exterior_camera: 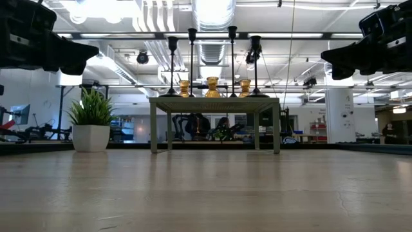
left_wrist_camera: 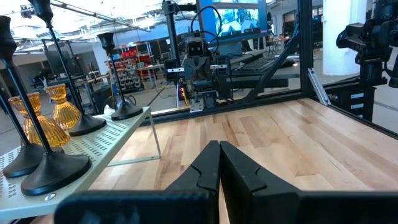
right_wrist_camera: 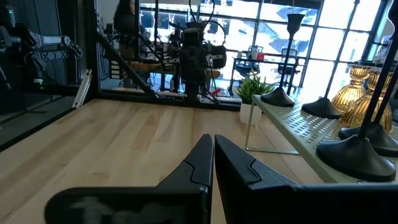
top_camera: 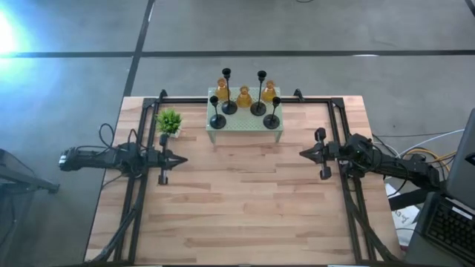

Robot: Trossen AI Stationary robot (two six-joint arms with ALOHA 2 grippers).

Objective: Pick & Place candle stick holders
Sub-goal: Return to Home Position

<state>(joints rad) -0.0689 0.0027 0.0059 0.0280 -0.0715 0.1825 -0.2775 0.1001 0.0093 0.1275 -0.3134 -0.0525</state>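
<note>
A pale wooden surface (top_camera: 245,215) is seen from above, with two dark robot arms (top_camera: 111,157) held level above it at either side. Toward its far edge stands a small mint-green perforated metal stand (top_camera: 245,123) on thin legs.

All the candle stick holders are on top of the stand. Four slim black holders (top_camera: 257,109) with round domed bases, thin stems and small cup tops stand upright. Two are at the stand's front corners and two are further back, nearer its middle. Between and behind them sit short amber-orange translucent glass holders (top_camera: 243,96). There seem to be three, though the black stems partly cover them in the level view.

Just left of the stand, on the surface, is a small green potted plant (top_camera: 169,123) in a white pot.

The left tool (top_camera: 181,159) hovers to the left of the stand and forward of it, well apart from it, pointing inward. Its two fingers are pressed together with nothing between them. The right tool (top_camera: 303,153) mirrors it to the right of the stand, also closed tight and empty.
</note>
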